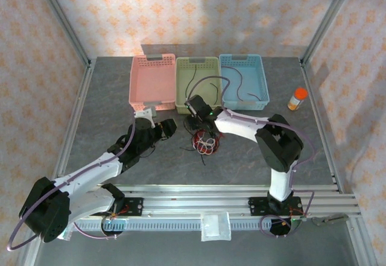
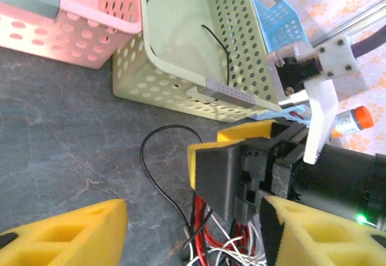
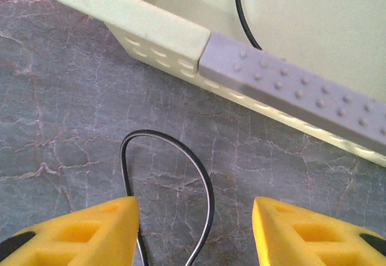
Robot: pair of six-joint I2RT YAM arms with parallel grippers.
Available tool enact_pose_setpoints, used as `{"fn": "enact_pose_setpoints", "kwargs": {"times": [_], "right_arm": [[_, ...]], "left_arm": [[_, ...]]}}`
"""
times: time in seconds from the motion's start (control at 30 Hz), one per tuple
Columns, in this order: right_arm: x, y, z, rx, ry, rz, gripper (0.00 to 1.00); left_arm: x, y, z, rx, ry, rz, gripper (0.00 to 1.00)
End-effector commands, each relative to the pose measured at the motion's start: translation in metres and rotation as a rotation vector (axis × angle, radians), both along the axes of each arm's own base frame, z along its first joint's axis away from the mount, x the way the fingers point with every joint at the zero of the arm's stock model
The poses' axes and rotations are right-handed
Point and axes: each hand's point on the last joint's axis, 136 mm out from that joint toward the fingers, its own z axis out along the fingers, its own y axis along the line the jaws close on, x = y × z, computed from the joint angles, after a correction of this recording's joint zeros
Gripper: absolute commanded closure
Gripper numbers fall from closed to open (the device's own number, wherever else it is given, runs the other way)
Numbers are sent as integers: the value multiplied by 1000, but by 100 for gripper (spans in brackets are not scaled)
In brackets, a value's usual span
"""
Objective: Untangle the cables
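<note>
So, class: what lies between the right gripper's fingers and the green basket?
A black cable loop lying on otherwise bare grey table, seen in the right wrist view.

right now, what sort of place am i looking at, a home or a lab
Probably a robot lab test cell, not a home: aluminium frame posts holding patterned backdrop panels around the table, a left arm and right arm bolted to a rail, and tangled cables near a green basket.
</note>
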Motion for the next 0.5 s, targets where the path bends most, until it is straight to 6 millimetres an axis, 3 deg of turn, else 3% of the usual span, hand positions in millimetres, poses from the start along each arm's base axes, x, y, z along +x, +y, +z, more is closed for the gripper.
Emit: {"fn": "enact_pose_setpoints", "kwargs": {"times": [0.0, 0.23, 0.47], "right_arm": [[8, -3, -3, -61, -27, -7, 48], [15, -1, -13, -95, -29, -8, 48], [16, 7, -14, -75, -23, 6, 60]], "left_arm": [[4, -1, 12, -71, -29, 5, 37], [3, 0, 8, -90, -33, 2, 35], [1, 1, 4, -88, -44, -5, 36]]}}
